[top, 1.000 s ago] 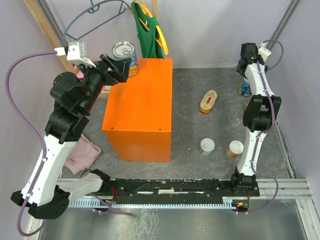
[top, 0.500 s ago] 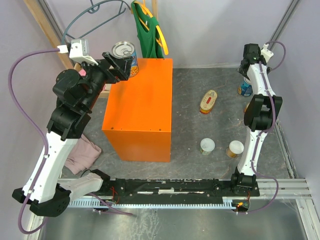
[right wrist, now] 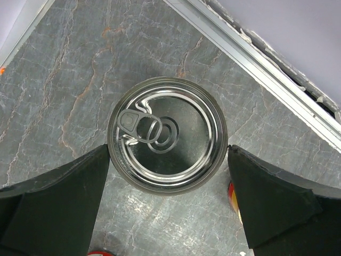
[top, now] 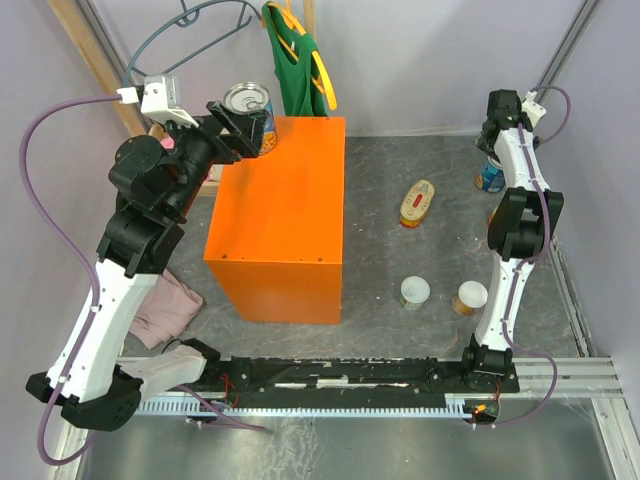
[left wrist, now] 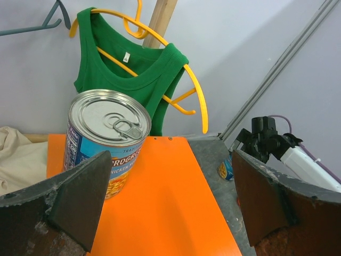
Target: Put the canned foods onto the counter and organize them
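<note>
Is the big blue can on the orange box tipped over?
No, the blue can stands upright on the orange box, with its silver pull-ring lid facing up.

"PROGR…" partly readable on blue-labelled can (left wrist: 104,146); smaller label print illegible.
</note>
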Robot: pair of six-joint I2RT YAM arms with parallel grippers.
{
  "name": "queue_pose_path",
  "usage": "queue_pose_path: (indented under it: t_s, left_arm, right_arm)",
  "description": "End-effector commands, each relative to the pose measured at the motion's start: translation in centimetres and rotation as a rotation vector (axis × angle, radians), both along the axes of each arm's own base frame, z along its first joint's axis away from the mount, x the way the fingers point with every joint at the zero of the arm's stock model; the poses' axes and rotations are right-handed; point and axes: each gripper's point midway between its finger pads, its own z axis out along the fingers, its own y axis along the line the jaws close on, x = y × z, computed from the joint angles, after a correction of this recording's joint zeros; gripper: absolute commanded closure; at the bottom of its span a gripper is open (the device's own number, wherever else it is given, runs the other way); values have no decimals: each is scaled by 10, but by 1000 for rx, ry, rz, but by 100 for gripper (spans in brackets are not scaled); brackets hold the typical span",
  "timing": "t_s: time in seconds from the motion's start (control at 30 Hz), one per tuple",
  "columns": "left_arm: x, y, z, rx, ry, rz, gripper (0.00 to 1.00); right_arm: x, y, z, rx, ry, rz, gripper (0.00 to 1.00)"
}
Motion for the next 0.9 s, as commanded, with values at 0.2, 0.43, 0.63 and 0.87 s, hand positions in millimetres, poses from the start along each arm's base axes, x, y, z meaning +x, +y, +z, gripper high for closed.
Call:
queue_pose_path:
  t_s: [0.2, 0.43, 0.63, 0.87]
  left_arm:
    - [-4, 6, 28, -10, -90, 18, 1]
    - [-1, 4, 25, -7, -84, 18, 1]
    - [4, 1, 24, -5, -78, 16, 1]
    - [9, -2, 21, 0, -70, 15, 1]
  right_arm:
    - [10, -9, 5, 7, -35, -8, 1]
    - [13, -12, -1, 11, -34, -9, 0]
    - [15, -14, -8, 17, -26, -8, 0]
    - [17, -16, -17, 26, -17, -8, 1]
